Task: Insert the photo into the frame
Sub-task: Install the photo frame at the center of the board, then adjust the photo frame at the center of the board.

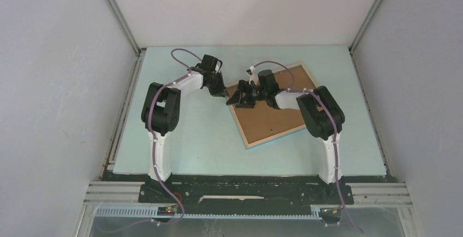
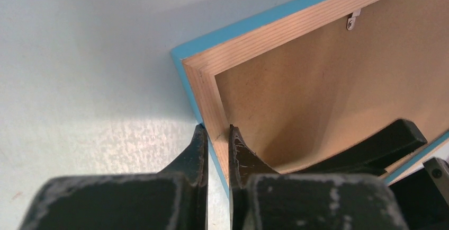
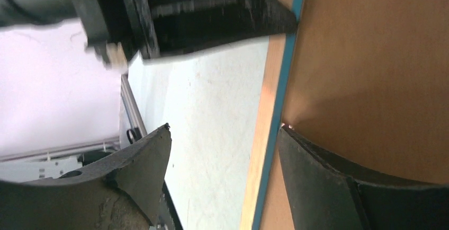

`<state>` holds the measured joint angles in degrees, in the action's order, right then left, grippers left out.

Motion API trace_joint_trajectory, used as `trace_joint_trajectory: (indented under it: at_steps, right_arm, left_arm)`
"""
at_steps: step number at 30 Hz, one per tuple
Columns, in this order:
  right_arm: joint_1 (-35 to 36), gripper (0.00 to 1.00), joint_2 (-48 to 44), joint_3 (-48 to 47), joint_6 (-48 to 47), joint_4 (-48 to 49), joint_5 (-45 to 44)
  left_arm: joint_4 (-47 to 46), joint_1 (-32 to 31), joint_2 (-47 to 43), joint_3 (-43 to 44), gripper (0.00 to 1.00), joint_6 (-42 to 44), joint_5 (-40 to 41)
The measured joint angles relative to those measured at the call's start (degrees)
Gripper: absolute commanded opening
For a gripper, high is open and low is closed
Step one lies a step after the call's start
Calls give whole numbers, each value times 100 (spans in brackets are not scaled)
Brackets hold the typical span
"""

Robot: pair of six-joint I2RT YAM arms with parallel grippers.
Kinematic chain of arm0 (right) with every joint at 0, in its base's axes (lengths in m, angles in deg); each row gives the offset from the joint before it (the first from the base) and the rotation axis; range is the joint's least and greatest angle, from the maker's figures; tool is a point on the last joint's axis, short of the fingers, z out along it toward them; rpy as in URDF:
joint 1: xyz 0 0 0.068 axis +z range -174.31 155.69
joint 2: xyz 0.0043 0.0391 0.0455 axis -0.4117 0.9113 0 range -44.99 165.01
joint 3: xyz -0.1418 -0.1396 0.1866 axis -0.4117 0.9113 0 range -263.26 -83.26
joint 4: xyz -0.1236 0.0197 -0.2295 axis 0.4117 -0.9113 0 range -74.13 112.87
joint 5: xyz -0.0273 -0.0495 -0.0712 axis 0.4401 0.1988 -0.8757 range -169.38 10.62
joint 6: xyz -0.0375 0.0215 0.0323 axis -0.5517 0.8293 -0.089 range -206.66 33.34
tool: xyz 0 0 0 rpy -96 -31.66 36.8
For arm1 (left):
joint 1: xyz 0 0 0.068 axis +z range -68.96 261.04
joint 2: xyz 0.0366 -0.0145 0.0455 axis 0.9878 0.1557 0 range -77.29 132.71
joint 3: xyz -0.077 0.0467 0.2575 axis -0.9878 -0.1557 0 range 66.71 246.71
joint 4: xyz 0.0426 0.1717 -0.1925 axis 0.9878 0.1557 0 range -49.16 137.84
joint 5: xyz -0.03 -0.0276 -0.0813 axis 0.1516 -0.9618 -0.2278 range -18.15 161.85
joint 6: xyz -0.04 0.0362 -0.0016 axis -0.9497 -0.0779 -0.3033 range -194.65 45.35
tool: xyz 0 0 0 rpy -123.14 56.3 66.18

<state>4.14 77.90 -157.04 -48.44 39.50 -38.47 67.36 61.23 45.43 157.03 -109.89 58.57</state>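
Note:
The frame (image 1: 275, 136) lies back-up on the table, light wood rail with a blue outer edge, and the brown backing board (image 1: 267, 119) sits inside it. The photo is hidden. My left gripper (image 1: 221, 91) is at the frame's left corner. In the left wrist view it (image 2: 217, 129) is shut on the wooden rail (image 2: 254, 42), one finger outside and one on the board (image 2: 317, 81). My right gripper (image 1: 240, 96) is open at the same corner. In the right wrist view it (image 3: 225, 127) straddles the frame edge (image 3: 270, 81), one finger against the board (image 3: 370, 55).
A small metal tab (image 2: 352, 20) sits on the frame's inner edge. The right gripper's dark finger (image 2: 381, 142) lies by the board's bowed lower edge. The left gripper (image 3: 212, 12) shows close above in the right wrist view. Grey walls enclose the pale blue table (image 1: 191, 138).

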Motion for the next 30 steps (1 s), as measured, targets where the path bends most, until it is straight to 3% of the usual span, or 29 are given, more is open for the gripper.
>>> trace_joint_trajectory:
  at_steps: [5, 9, 13, 18, 23, 27, 30]
  right_arm:
    - [-240, 85, -811, 848, -144, 107, 127]
    - [-426, 85, -1777, 1239, -590, 122, -164]
    - [-662, 85, -2286, 1589, -780, 369, -345]
    - [-953, 85, -2214, 2083, -769, 494, -376]
    - [-1029, 85, -2173, 2175, -767, 529, -439]
    - [-1023, 85, -2173, 2173, -767, 555, -448]
    - [-1023, 85, -2175, 2175, -767, 555, -463]
  left_arm:
    - [-251, -4, -195, -247, 55, 293, 275]
    - [-348, -22, -994, -1010, 70, 376, 485]
    - [-540, -138, -2168, -1825, 72, 142, 614]
    - [-881, -658, -2988, -2741, 67, -763, 861]
    - [-1001, -1510, -2889, -3412, 62, -1904, 1196]
    - [-1010, -2028, -2391, -3386, 52, -2433, 1342]
    - [-1008, -2083, -2177, -3185, 42, -2632, 1456]
